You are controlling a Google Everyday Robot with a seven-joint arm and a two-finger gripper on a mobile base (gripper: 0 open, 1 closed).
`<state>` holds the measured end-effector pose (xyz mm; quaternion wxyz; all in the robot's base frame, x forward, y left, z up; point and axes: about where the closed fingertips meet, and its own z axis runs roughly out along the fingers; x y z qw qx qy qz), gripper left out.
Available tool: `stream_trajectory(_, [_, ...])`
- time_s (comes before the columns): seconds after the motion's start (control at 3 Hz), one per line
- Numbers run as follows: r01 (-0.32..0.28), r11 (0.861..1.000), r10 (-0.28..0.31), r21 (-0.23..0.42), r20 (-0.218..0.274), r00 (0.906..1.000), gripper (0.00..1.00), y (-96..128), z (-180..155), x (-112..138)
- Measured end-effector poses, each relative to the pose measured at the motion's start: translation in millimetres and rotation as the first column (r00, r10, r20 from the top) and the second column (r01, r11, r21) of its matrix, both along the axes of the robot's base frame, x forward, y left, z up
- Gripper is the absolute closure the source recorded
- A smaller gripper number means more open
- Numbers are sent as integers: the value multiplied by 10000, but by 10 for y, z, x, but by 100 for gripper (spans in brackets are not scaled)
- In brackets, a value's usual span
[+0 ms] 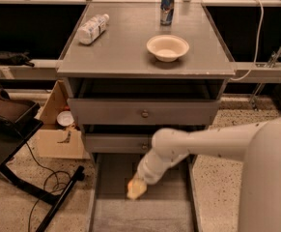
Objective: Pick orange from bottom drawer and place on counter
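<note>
You see the orange (pixel 136 190) low in the middle of the frame, a round blurred blob with no long axis to read, at the tip of the gripper (pixel 138 182) over the open bottom drawer (pixel 110 175). The gripper has closed on it. The arm slants down across the second drawer. At the top, the counter (pixel 125 52) carries a cream bowl (pixel 167 47), a can (pixel 167 7) and a bottle (pixel 92 28) lying on its side. A cardboard box (pixel 53 141) sits on speckled floor (pixel 217 178) at the left.
</note>
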<state>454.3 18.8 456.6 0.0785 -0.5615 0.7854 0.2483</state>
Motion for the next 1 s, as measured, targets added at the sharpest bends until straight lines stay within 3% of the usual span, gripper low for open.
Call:
stream_trajectory(0.33, [255,9996,-232,-80,2145,9765,100,-54,1169,984])
stream_trajectory(0.67, [285,9995,-302,103,3888,9208,100,-128,2167,1673])
stream_trajectory(1.0, [284,9995,-302,103,3888,9208,100,-128,2167,1673])
